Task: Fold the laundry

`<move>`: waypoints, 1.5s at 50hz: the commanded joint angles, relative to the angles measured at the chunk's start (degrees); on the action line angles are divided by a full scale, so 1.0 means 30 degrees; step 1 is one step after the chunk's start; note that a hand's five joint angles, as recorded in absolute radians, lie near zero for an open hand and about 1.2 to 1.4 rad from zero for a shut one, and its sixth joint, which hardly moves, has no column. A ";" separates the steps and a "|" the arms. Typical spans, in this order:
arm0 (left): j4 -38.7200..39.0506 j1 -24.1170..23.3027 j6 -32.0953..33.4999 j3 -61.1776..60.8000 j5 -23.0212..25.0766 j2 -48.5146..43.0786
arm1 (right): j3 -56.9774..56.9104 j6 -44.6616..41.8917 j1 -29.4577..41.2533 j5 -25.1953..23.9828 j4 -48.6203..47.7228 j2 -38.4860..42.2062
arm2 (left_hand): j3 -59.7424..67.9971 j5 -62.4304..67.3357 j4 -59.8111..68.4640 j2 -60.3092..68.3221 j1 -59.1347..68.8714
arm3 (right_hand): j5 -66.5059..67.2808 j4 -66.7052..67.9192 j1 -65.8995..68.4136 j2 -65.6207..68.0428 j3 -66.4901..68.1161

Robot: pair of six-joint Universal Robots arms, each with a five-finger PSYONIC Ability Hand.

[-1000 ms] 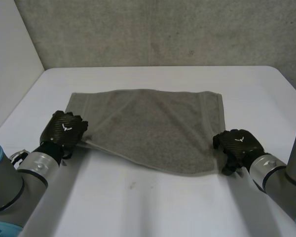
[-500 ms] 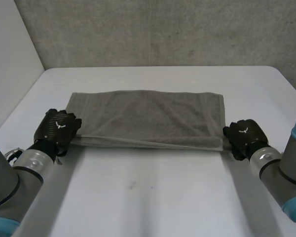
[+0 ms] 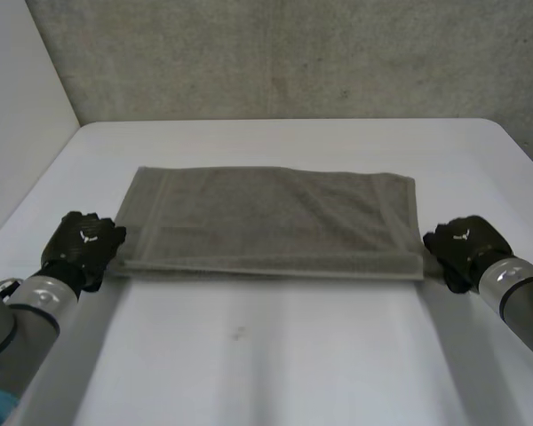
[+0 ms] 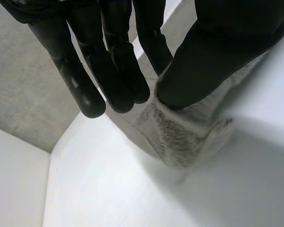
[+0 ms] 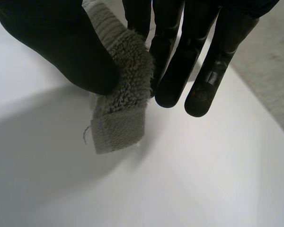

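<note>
A grey towel (image 3: 275, 217) hangs stretched flat between my two hands, a little above the white table (image 3: 275, 355). My left hand (image 3: 82, 244) is at the towel's near left corner. In the left wrist view its thumb (image 4: 217, 56) pinches that corner (image 4: 180, 137) against the fingers (image 4: 118, 75). At the near right corner is my right hand (image 3: 464, 247). In the right wrist view the thumb (image 5: 61, 47) presses this corner (image 5: 125, 90) against the fingers (image 5: 175, 71), and a short tail of cloth hangs below. The towel's far edge rests on the table.
A grey wall (image 3: 293, 53) runs behind the table's far edge. A white side wall (image 3: 18, 115) stands at the left. The table's right edge (image 3: 524, 151) slants close to my right arm. Bare table lies near me, in front of the towel.
Both hands have moved outward. The towel's sagging near edge has been pulled taut and straight. The right hand's fingers have closed on its corner.
</note>
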 commanded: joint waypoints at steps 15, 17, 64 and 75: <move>-1.0647 0.0201 0.3269 -0.1008 0.2188 0.8483 | -0.1610 -0.6909 -0.2325 -0.1070 1.0633 -0.3580 | 0.3659 0.4044 0.3636 0.3605 0.4803 | 0.4801 0.3900 0.9341 0.4284 0.4100; -0.9243 0.0143 0.3239 -0.0687 0.2366 0.7522 | -0.1962 -0.6237 -0.2296 -0.1099 1.0341 -0.3260 | 0.3659 0.4044 0.3636 0.3605 0.4803 | 0.4801 0.3900 0.9341 0.4284 0.4100; -0.2960 -0.3520 0.2858 1.7363 0.0845 -1.0917 | -1.6292 -0.1343 0.1102 0.6314 0.5160 0.7591 | -1.9547 -1.9162 -1.9570 -1.9600 -1.8403 | -1.8532 -1.9433 -1.3992 -1.9049 -1.9234; -0.3048 -0.3110 0.1397 1.4792 0.0815 -0.6499 | -1.2167 0.0946 0.0897 0.3855 0.3189 0.1467 | -1.9379 -1.8994 -1.9402 -1.9433 -1.8235 | -1.8532 -1.9433 -1.3992 -1.9049 -1.9234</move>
